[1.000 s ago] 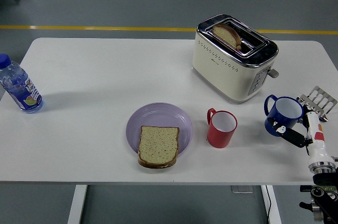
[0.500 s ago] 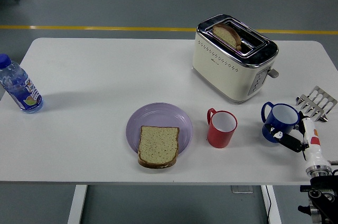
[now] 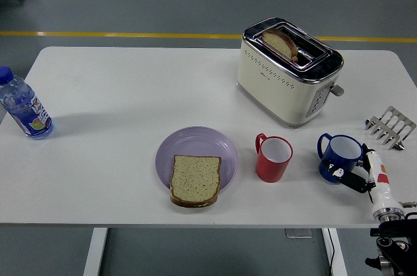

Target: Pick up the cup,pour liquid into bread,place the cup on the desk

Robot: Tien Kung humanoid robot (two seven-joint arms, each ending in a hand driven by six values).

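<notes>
Our right hand [image 3: 355,177] curls its fingers against the blue cup [image 3: 339,157] at four o'clock on the counter [image 3: 117,94]. We judge the placing step underway; next we must let go of the cup and draw back.

No text, brand, number or sign can be read anywhere in the head view. The water bottle [image 3: 23,112] at the table's left edge carries a coloured label, but its print is too small and blurred to make out. The cream toaster [image 3: 287,71] shows a small dark mark on its long side and a column of controls on its end face; neither can be read. The red cup [image 3: 273,158] and the blue cup [image 3: 339,157] are plain on the sides that show.
</notes>
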